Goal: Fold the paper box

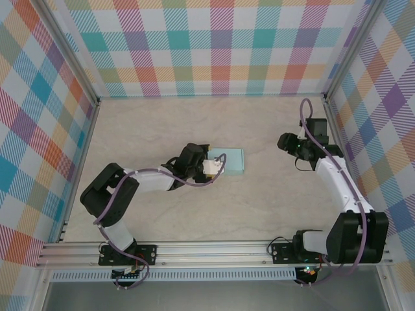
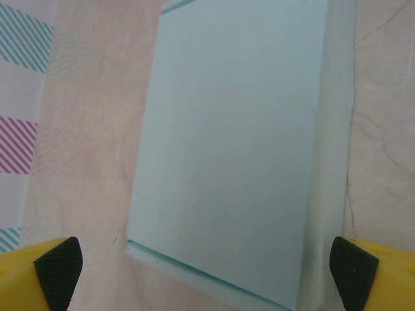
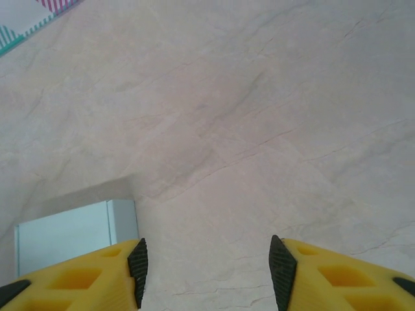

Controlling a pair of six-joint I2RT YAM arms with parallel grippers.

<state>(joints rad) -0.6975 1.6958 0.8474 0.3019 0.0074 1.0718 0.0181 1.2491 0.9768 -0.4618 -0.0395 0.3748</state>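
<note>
Shallow paper box (image 1: 231, 162) lying flat near middle of worktop (image 1: 149, 123). Left fingers (image 2: 58, 262) spread wide at either side of its near end, gripping nothing. Right fingers (image 3: 137, 265) parted above bare worktop, apart from box, holding nothing.

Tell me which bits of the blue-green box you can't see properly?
1. Top view: the left gripper covers the paper box's left end, so any flaps there are hidden.
2. Left wrist view: the box's far end runs off the top edge, and the close-up is soft, so seams are unclear.
3. Right wrist view: the right gripper's own finger hides the box's lower part.
4. Inside the box: hidden by its own card.
</note>
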